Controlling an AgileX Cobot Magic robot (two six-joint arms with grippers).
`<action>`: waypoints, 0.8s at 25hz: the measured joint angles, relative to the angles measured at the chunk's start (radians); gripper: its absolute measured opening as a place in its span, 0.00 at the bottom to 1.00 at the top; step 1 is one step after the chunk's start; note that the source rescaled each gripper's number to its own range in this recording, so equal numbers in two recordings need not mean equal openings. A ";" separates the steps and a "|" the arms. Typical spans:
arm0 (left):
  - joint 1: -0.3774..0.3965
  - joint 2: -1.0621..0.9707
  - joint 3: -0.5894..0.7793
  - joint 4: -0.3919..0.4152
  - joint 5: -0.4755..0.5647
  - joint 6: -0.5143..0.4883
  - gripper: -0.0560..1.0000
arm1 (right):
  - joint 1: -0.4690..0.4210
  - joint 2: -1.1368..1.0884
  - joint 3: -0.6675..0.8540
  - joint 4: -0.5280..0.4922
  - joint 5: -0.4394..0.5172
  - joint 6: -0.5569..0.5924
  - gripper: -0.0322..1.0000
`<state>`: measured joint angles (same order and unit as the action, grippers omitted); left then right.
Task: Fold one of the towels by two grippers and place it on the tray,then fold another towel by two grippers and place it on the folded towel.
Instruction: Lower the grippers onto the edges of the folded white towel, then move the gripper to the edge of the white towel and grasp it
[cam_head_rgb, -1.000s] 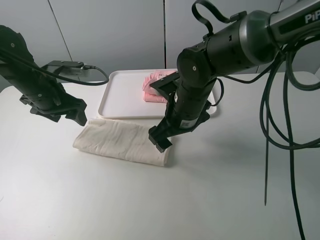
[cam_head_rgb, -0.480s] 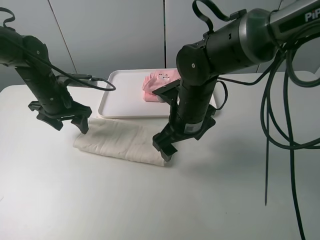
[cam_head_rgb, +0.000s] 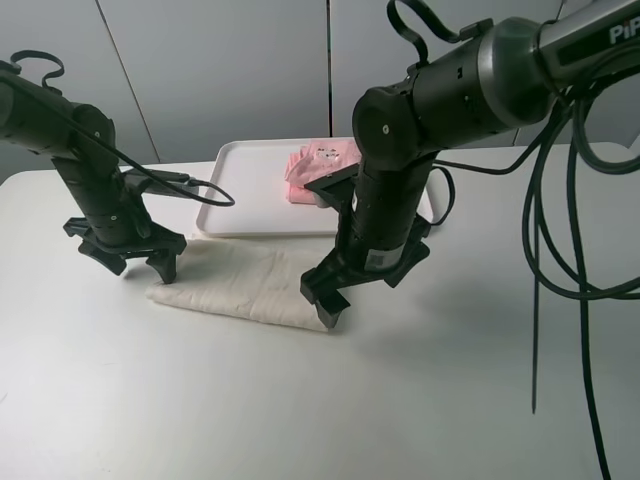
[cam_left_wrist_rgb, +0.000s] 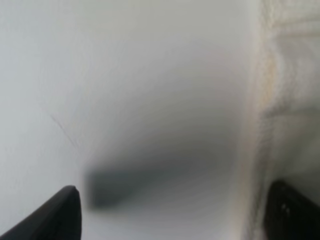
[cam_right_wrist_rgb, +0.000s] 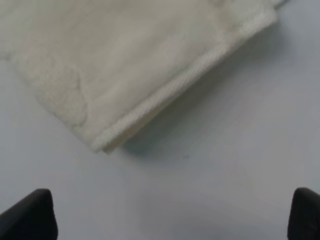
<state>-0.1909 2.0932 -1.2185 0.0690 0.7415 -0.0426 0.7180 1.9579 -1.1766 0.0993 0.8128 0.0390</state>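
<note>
1. One white surface (cam_head_rgb: 120, 400) lies under the left pincer (cam_head_rgb: 140, 268) and the right pincer (cam_head_rgb: 322, 303).
2. One white tray (cam_head_rgb: 245, 195) sits on the surface beyond both pincers, nearer the right one.
3. One cream towel (cam_head_rgb: 240, 285), folded into a long strip, lies flat on the surface between the two pincers, with one end at each.
4. One folded pink towel (cam_head_rgb: 318, 165) rests in the tray, behind the right pincer's arm.
5. Two pincers, both spread wide and gripping nothing. The left has one finger above the cream towel's edge and the other above bare surface. The right is poised at the strip's opposite corner.
</note>
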 joint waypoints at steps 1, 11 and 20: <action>0.000 0.004 -0.002 0.000 0.002 -0.002 0.97 | 0.000 0.000 -0.002 0.002 0.000 0.000 1.00; 0.000 0.011 -0.011 0.000 0.014 -0.006 0.97 | -0.021 0.000 -0.019 0.018 -0.014 0.125 1.00; 0.000 0.012 -0.011 0.000 0.016 -0.008 0.97 | -0.038 0.110 -0.168 0.069 0.022 0.222 1.00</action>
<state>-0.1909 2.1052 -1.2296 0.0690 0.7574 -0.0507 0.6800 2.0675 -1.3445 0.1681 0.8350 0.2608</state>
